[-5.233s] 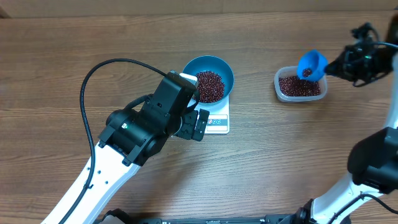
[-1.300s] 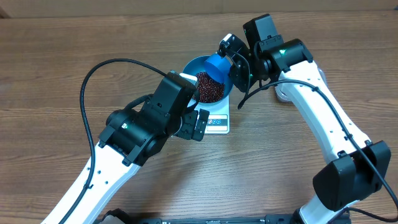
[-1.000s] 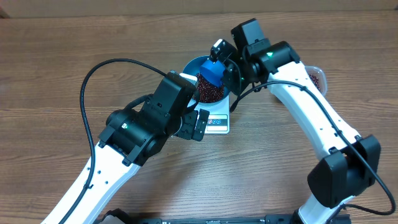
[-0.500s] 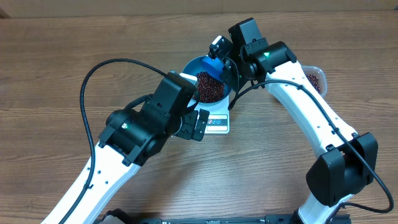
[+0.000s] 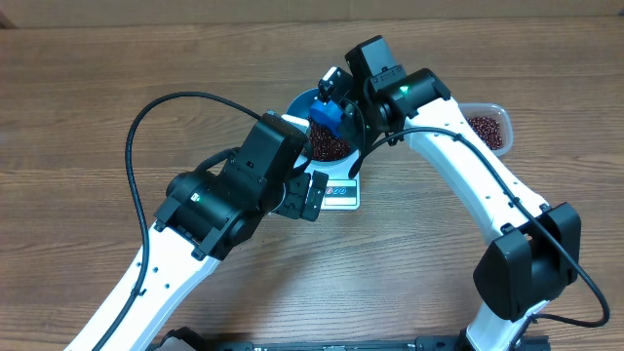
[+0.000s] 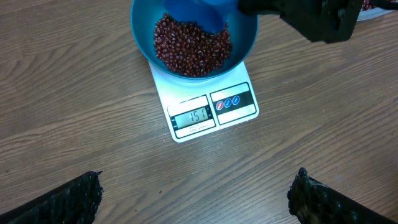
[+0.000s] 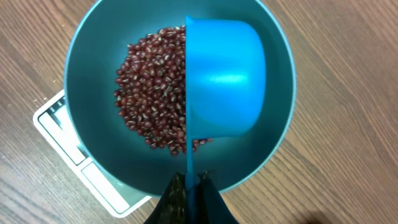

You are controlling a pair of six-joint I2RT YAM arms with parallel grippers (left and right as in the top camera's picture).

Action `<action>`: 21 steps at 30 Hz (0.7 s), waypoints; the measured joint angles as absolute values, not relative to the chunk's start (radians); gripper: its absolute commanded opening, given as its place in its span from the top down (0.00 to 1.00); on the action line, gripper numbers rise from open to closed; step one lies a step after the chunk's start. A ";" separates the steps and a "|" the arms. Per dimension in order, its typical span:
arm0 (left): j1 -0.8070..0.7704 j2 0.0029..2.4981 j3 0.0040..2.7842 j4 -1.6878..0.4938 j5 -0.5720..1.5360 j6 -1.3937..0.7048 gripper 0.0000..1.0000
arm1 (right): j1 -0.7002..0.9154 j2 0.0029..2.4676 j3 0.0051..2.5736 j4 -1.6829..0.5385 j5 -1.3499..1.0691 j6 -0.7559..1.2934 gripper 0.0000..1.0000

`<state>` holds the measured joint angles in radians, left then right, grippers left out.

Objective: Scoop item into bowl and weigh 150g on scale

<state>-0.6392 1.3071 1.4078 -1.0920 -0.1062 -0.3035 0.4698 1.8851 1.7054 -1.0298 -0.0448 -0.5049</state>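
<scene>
The right tool [image 7: 189, 186] is clamped together on the thin handle of a blue scoop [image 7: 227, 81]. It holds the scoop straight ahead of itself, over the bowl [image 7: 87, 93]. The scoop is rolled onto its side, its handle edge-on to the wrist camera and its cup bulging to one side. Whether any beans are inside it I cannot tell. The beans [image 7: 152, 93] lie heaped in the bowl, below the scoop and beside it. The bowl sits on the scale [image 7: 62, 124], overhanging most of it.

The left tool [image 6: 196, 196] hangs with its fingers wide apart and nothing between them, above bare bench [image 5: 78, 97]. The scale [image 6: 211, 112] lies just ahead of it, display [image 6: 191, 116] edge nearest, with the bowl [image 6: 245, 37] of beans [image 6: 193, 43] beyond. The digits look like 151.

A clear tub [image 5: 487, 125] with more beans stands behind the right tool [image 5: 331, 93], well apart from the bowl.
</scene>
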 measured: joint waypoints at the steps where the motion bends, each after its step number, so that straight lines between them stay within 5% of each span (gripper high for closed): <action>1: -0.639 1.307 1.408 -1.092 -0.106 -0.303 0.01 | 0.473 1.885 1.705 -1.034 -0.044 -0.504 0.96; 21: -0.639 1.307 1.408 -1.092 -0.106 -0.303 0.00 | 0.474 1.885 1.705 -1.099 -0.067 -0.498 0.96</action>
